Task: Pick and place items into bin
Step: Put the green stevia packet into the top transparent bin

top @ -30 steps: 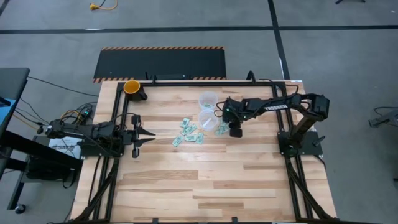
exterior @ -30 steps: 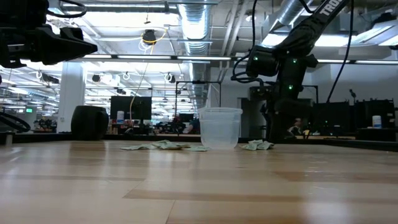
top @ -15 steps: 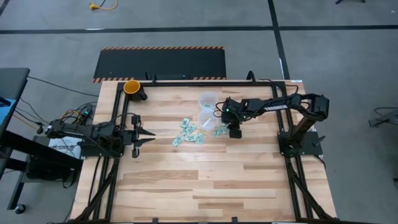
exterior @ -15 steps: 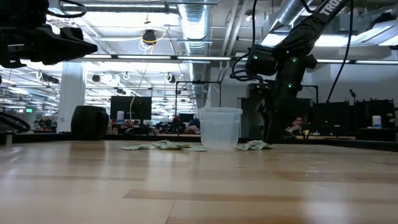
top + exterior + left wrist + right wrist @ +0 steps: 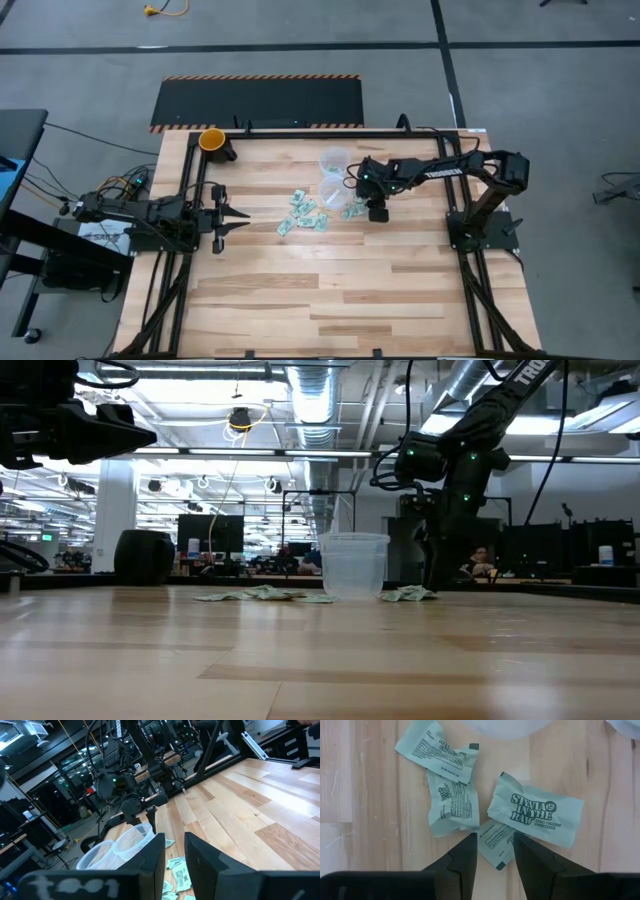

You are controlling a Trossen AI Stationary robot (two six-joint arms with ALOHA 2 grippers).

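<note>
Right gripper [image 5: 493, 852] pointing straight down, fingers parted, straddling lowest packet [image 5: 495, 841] of small cluster, nothing gripped. Arm stretched in from right edge of high view, wrist just right of two clear cups [image 5: 333, 176]. Larger scatter of packets [image 5: 304, 213] lies centre-frame on worktop [image 5: 330, 290], left of cups. Left gripper [image 5: 240, 215] parked level at left side, fingers slightly apart, empty. Lower half of worktop bare wood; orange cup [image 5: 211, 139] at upper-left corner.

An industrial robotics lab: exposed ceiling ducts [image 5: 310, 400] and strip lights, a taped concrete floor [image 5: 560, 90], monitor-lined workstations [image 5: 210, 535] behind the wooden bench [image 5: 330, 270].
</note>
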